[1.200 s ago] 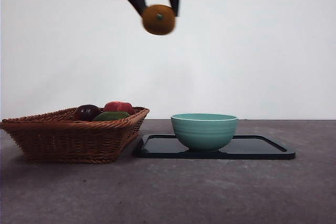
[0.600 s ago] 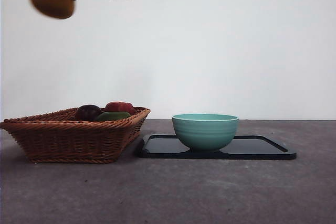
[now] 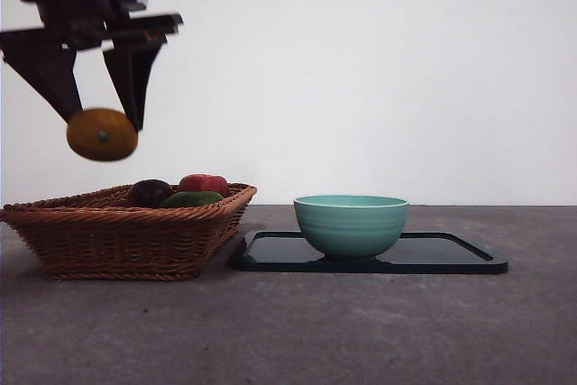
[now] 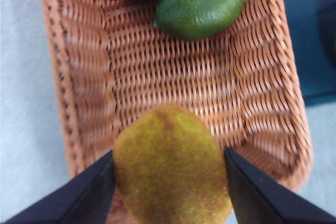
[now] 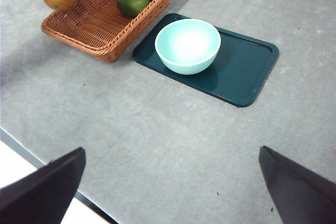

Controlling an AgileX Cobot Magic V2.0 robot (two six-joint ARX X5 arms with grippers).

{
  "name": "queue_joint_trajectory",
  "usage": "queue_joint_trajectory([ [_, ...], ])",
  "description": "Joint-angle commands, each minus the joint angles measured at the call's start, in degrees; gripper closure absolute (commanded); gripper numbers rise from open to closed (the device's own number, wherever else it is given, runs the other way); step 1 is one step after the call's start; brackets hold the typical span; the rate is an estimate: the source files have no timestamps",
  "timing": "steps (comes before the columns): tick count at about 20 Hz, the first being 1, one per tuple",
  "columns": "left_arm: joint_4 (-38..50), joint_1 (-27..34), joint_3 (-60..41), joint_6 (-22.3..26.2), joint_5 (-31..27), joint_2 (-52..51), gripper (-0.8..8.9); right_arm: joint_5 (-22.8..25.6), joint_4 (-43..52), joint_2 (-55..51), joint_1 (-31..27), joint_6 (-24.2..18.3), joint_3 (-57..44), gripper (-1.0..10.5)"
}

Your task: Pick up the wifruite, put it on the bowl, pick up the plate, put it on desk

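We've got the left end effector [image 3: 102,123] clamped on the fruit [image 3: 102,134] above the basket's [image 3: 126,241] left end, so we'd lower it into the basket before releasing; right end effector [image 5: 173,182] waits wide open.

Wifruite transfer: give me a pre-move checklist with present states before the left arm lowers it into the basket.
1. Left gripper shut on the wifruite: ok.
2. Wifruite clear above the basket rim: ok.
3. Bowl upright and empty, per the right wrist view: ok.
4. Bowl sits on the dark tray: ok.
5. Right gripper open, away from the bowl: ok.
6. Grip firmness: cannot tell.
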Motion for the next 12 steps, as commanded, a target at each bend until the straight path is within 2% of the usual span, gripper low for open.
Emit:
queue_joint_trajectory([
  [1, 3.2, -0.1, 0.3, -0.6, -0.1, 3.0, 5.69, 0.0, 0.5, 0.1, 0.5, 0.6, 0.6, 3.9],
  [12, 8.1, 0.1, 0.3, 4.7, -0.1, 15.4, 5.69, 0.0, 0.5, 0.1, 0.5, 0.6, 0.6, 3.9],
])
